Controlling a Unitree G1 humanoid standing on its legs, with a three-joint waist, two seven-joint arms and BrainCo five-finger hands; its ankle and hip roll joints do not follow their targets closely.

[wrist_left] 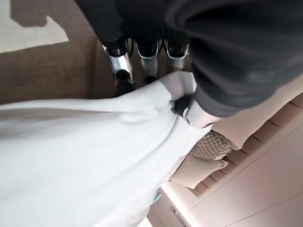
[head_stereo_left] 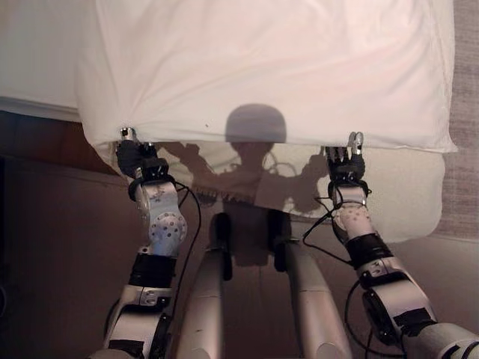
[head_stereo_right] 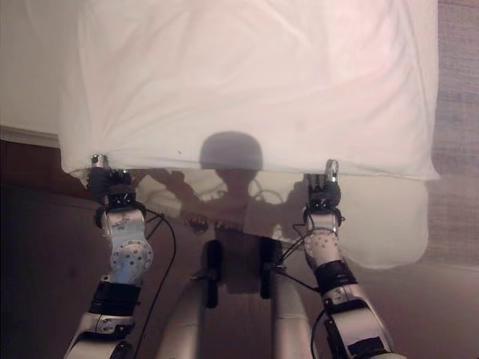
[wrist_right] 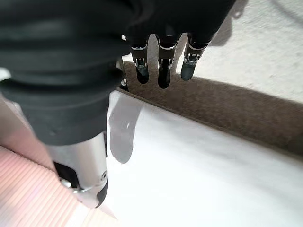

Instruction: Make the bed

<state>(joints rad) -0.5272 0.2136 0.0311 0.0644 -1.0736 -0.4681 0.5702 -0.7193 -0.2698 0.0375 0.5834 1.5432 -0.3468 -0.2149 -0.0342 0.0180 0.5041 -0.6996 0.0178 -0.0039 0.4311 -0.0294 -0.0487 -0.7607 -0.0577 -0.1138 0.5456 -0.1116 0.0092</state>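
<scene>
A white blanket (head_stereo_left: 262, 67) is spread wide over the bed, and its near edge runs straight across between my two hands. My left hand (head_stereo_left: 133, 155) is at the edge's left corner. In the left wrist view its curled fingers (wrist_left: 124, 71) and thumb pinch a fold of the white cloth (wrist_left: 94, 156). My right hand (head_stereo_left: 346, 161) is at the edge further right. Its open fingers (wrist_right: 163, 71) are at the blanket's edge (wrist_right: 124, 124). A paler layer of bedding (head_stereo_left: 408, 198) hangs below the held edge.
The white mattress top (head_stereo_left: 34, 52) shows at the far left, with dark brown floor (head_stereo_left: 52, 239) below it. A grey textured carpet (head_stereo_left: 465, 97) lies along the right side. A woven cushion (wrist_left: 210, 145) and beige panels (wrist_left: 265, 156) appear past the left hand.
</scene>
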